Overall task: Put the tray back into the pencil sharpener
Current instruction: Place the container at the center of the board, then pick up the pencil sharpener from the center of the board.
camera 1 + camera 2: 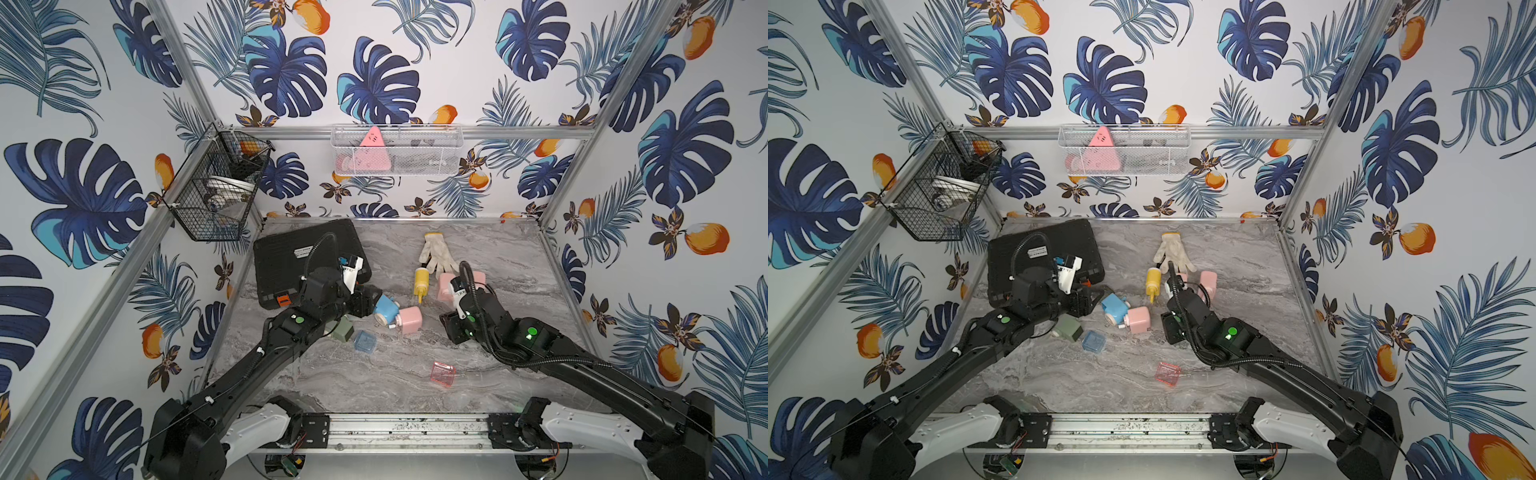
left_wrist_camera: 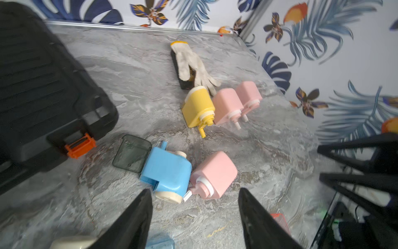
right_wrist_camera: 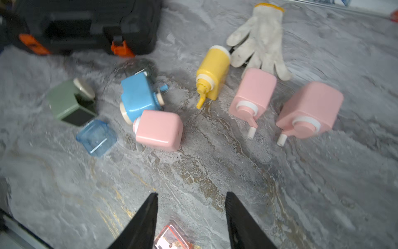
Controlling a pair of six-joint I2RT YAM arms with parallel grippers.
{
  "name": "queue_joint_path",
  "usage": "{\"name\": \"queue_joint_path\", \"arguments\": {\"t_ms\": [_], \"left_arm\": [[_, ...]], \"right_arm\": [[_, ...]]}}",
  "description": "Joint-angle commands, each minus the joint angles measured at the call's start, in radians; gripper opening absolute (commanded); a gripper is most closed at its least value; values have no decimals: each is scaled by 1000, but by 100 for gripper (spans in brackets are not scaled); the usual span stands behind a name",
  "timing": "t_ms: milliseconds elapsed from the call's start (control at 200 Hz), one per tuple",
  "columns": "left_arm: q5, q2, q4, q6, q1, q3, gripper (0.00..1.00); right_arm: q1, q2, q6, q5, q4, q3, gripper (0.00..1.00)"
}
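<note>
Right wrist view shows six boxy, round-cornered plastic sharpeners on the marbled grey table (image 3: pixel 301 172): three pink sharpeners (image 3: pixel 253 94), one yellow sharpener (image 3: pixel 213 71), one blue sharpener (image 3: pixel 137 97) and one green sharpener (image 3: pixel 64 101), which has a dark square opening.

There are three trays. The clear blue tray (image 3: pixel 97 138) sits near the blue sharpener. The smoky grey tray (image 2: pixel 132 153) touches the blue sharpener. The clear pink tray (image 3: pixel 170 239) lies well apart from the blue sharpener.

One knitted white glove (image 3: pixel 260 36) and one ribbed black case (image 3: pixel 86 21) lie beyond the blue sharpener.

The left claw (image 2: pixel 195 190) and the right claw (image 3: pixel 192 194) both stand part open and hold nothing.
</note>
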Motion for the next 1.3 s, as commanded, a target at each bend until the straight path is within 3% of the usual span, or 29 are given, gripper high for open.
{"name": "queue_joint_path", "arguments": {"t_ms": [0,155,396,531,696,942,1297], "left_arm": [[82,67,-9,333,-73,68,73],[55,227,-214,609,-167,216,75],[107,431,-348,815,-190,356,83],[102,528,-369,862,-196,415,93],[101,630,-393,904,-197,483,95],[66,742,-453,929,-197,579,90],[43,788,-480,934,-197,564,79]], "right_arm": [[-3,-47,271,78,-98,6,53],[-6,-133,280,106,-132,-12,53],[-9,-219,313,149,-210,-19,53],[-9,-266,353,147,-227,-44,53],[-9,-289,377,141,-246,-61,53],[-10,-303,390,134,-261,-73,53],[-9,-314,419,127,-270,-90,53]]}}
